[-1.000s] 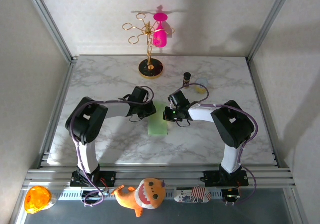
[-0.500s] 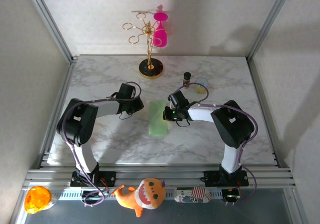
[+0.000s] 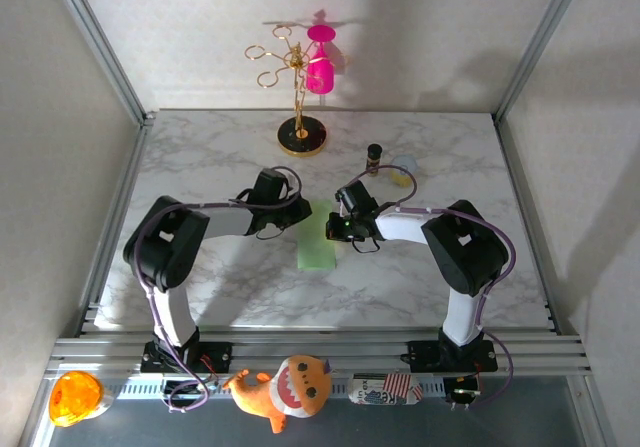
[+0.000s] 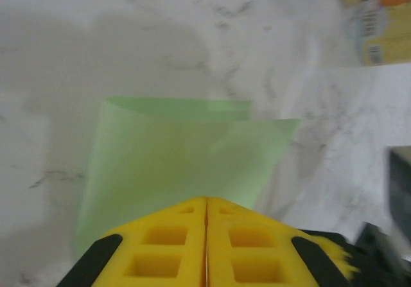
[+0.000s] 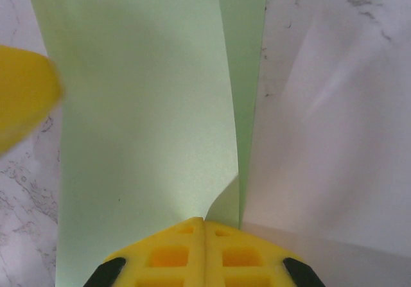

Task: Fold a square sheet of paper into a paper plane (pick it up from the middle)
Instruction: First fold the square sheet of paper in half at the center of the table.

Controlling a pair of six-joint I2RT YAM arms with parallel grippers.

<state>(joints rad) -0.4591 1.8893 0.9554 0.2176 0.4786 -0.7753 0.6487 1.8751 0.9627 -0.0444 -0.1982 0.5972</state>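
Observation:
The square sheet of paper (image 3: 317,248) is pale green and lies folded over into a long narrow rectangle in the middle of the marble table. My left gripper (image 3: 299,213) is shut, its yellow tips (image 4: 206,198) low over the sheet (image 4: 173,155) at its far left corner. My right gripper (image 3: 334,230) is shut too, its tips (image 5: 204,220) pressed on the sheet (image 5: 141,120) at its right edge. There the upper layer curls up a little. A left finger (image 5: 26,97) shows as a yellow blur in the right wrist view.
A gold stand with a pink cup (image 3: 301,92) rises at the back. A small dark bottle (image 3: 374,156) and a pale cup (image 3: 404,169) stand behind the right arm. A plush toy (image 3: 285,389), a can (image 3: 385,388) and an orange object (image 3: 75,397) lie on the front rail.
The left gripper, drawn back to the left half a second ago, has returned right to the sheet's far left corner. The right gripper and the sheet have stayed put.

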